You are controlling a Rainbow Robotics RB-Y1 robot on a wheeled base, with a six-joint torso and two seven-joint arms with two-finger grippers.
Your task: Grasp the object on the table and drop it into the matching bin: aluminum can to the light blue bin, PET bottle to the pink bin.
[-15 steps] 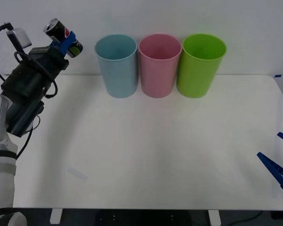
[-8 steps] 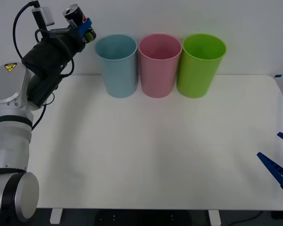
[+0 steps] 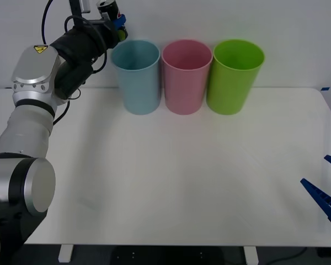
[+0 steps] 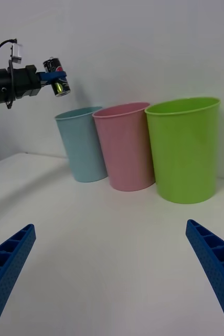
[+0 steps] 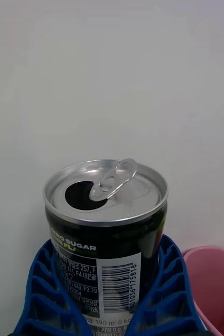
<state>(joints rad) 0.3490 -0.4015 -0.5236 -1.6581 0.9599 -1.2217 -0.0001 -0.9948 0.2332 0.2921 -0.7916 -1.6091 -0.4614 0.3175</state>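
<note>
Up high at the back left, the left gripper (image 3: 115,21) is clenched on the aluminum can (image 3: 110,9), holding it in the air well above the worktop (image 3: 171,176) and just left of the light blue bin (image 3: 136,76). From the front the can is partly cut off by the frame's top edge. The right wrist view takes it in whole from across the worktop: the can (image 4: 56,76) hangs tilted in the left gripper (image 4: 54,76), above and to the outer side of the light blue bin (image 4: 82,143), not over its mouth. The left wrist view adds the close detail: the can's silver top with its pull-tab raised and the mouth hole open, a barcode and white print on the dark side, and blue ribbed fingers (image 5: 49,294) pressed to both flanks of the can (image 5: 106,231), with the pink bin (image 5: 212,286) rim at the corner behind.

The left arm is stretched up and forward from the shoulder, forearm slanting toward the bins, cables looping over the wrist. The pink bin (image 3: 186,76) and a lime green bin (image 3: 234,75) stand in a row right of the blue one, touching or nearly so. The right gripper (image 3: 325,190) waits well above the worktop's right edge, its fingers (image 4: 214,268) spread wide apart and empty.
</note>
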